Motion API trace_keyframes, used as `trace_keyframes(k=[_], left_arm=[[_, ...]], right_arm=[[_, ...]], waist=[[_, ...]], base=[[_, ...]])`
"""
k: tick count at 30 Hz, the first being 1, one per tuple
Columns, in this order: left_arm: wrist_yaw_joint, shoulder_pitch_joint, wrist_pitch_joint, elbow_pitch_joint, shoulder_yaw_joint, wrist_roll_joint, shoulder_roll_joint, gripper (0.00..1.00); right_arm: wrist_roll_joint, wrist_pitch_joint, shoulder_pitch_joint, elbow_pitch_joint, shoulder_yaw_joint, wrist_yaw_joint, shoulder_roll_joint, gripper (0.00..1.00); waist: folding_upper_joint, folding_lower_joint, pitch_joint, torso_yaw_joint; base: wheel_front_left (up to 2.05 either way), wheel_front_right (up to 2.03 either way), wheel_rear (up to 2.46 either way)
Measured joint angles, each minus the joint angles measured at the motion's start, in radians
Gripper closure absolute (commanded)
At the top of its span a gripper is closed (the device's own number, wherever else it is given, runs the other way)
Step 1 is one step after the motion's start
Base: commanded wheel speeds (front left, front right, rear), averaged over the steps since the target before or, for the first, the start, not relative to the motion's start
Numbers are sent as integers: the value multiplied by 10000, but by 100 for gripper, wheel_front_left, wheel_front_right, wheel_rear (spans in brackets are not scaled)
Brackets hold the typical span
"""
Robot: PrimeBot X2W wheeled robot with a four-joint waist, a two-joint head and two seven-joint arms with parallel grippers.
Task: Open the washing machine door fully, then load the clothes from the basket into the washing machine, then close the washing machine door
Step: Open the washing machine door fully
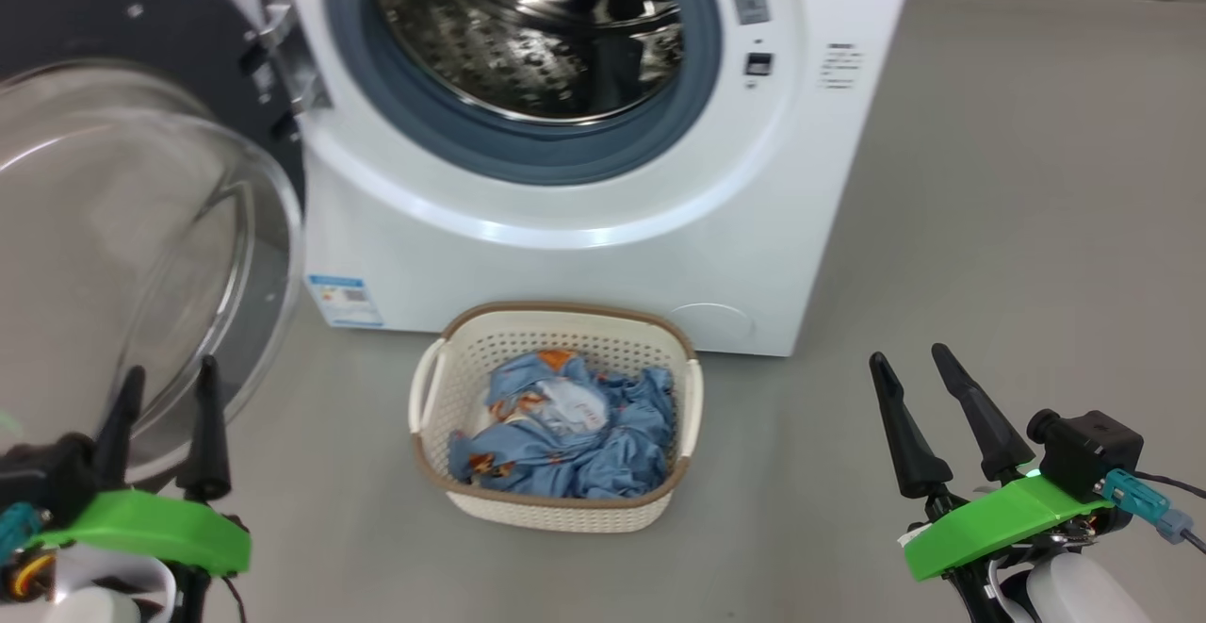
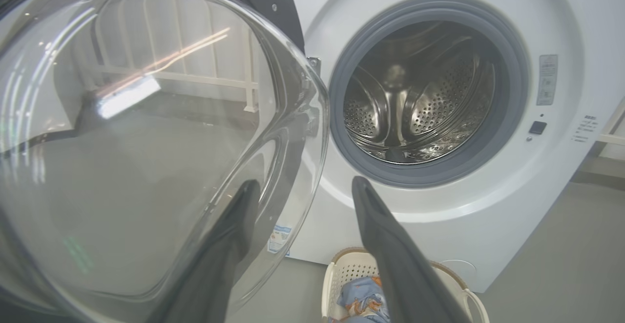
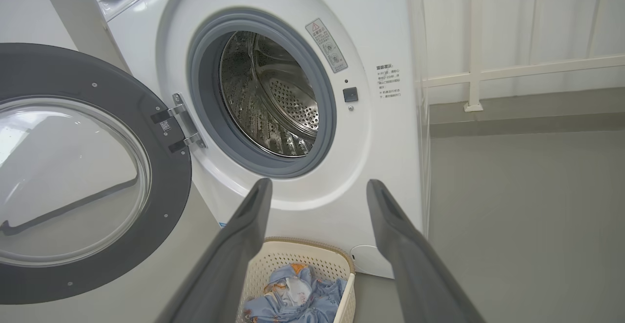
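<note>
The washing machine [image 1: 603, 255] stands ahead with its steel drum [image 1: 528, 29] exposed and nothing inside. Its door [image 1: 141, 227] hangs swung out to the left, glass bowl facing me. On the floor in front sits the cream basket [image 1: 556, 321] holding the light blue bear-print clothes [image 1: 565, 425]. My left gripper [image 1: 165, 383] is open at the lower left, close to the door's glass [image 2: 146, 166], both fingers in front of the bowl. My right gripper [image 1: 919, 368] is open at the lower right, well away from the basket [image 3: 293, 259], with nothing held.
Grey floor [image 1: 1018, 227] spreads to the right of the machine. A white railing and curtain [image 3: 512, 69] stand behind the machine's right side. The open door [image 3: 88, 176] takes up the space left of the basket.
</note>
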Motion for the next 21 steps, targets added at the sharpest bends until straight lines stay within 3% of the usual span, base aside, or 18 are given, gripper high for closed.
trace_keyframes(k=[12, 21], left_arm=[[736, 1580, 263, -2144, -138, -240, -408, 0], [784, 2105, -17, -2585, -157, -297, -633, 0]], right_arm=[[2, 0, 49, -13, 102, 0, -209, 0], [2, 0, 48, -52, 142, 0, -550, 0]], waist=[[0, 0, -270, -1302], [0, 1, -469, -2253]], base=[[0, 0, 0], [0, 0, 0]])
